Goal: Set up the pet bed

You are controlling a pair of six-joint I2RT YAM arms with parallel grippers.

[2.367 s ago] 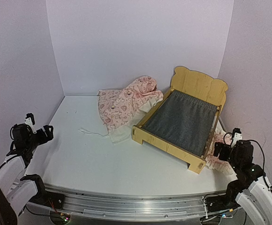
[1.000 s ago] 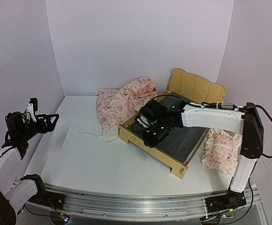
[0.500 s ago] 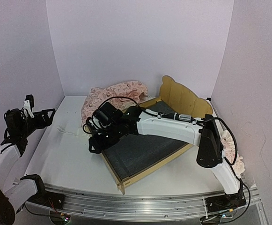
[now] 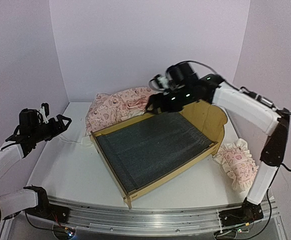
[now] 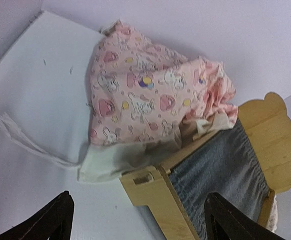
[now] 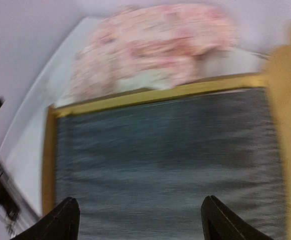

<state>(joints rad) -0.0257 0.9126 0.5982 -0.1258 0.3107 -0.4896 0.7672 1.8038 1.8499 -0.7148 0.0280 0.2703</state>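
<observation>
The pet bed (image 4: 155, 150) stands slantwise mid-table, a pale-wood frame with a dark grey fabric base (image 6: 165, 160) and its eared headboard (image 4: 208, 117) to the right. My right gripper (image 4: 158, 101) hovers open above the bed's far rail, holding nothing; its blurred wrist view looks down on the fabric between spread fingertips (image 6: 67, 220). At the left my other gripper (image 4: 60, 123) hangs open over the table, facing the bed's near corner (image 5: 150, 185). A pink heart-print quilt (image 4: 116, 103) lies heaped behind the bed.
A ruffled pink pillow (image 4: 237, 161) lies on the table right of the bed, near the right wall. A thin white tie (image 4: 76, 142) from the quilt (image 5: 145, 97) trails across the table on the left. Walls close in on three sides.
My right gripper has opened, let go of the bed's rail and risen toward the back. The bed has been dragged and turned from the right corner toward mid-table. The left gripper reached slightly rightward.
</observation>
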